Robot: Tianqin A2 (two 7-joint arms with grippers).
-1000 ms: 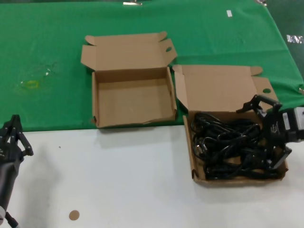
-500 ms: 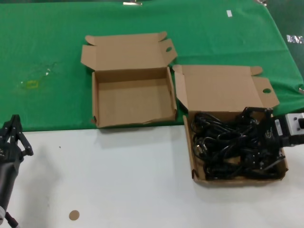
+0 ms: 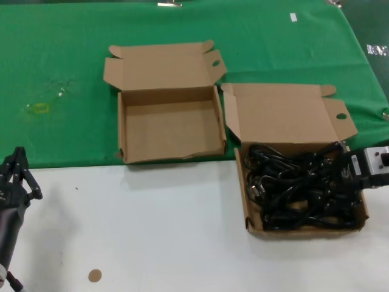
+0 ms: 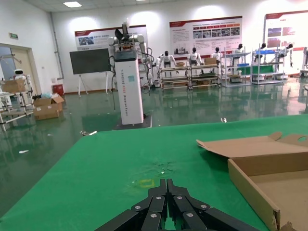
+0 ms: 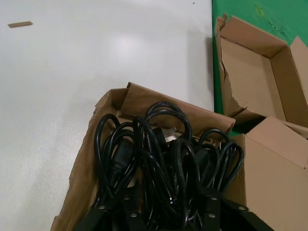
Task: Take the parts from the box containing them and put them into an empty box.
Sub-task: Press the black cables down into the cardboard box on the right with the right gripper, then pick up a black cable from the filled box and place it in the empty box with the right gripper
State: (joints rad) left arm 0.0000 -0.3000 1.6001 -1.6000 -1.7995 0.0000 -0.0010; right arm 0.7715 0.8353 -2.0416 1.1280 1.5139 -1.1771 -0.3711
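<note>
The box with the parts point(image 3: 304, 232) sits at the right on the white table, lid folded back, full of tangled black power cables point(image 3: 292, 188). My right gripper point(image 3: 329, 182) is half closed and lowered into the cables at the box's right side. In the right wrist view its fingers point(image 5: 211, 204) stand half closed with cables point(image 5: 159, 144) between them. The empty box point(image 3: 170, 125), with a wavy front edge, lies to the left on the green cloth; it also shows in the right wrist view point(image 5: 245, 72). My left gripper point(image 3: 18, 176) is shut and parked at the table's left edge.
A green cloth point(image 3: 61, 61) covers the far half of the table, with a yellowish mark point(image 3: 39, 108) on it. The near half is white table point(image 3: 152, 231) with a small brown disc point(image 3: 94, 275). The left wrist view shows the empty box's wall point(image 4: 250, 190) beside my shut left gripper point(image 4: 167, 185).
My right gripper has dropped from above the box's right edge down into the cables. The left arm and both boxes have not moved.
</note>
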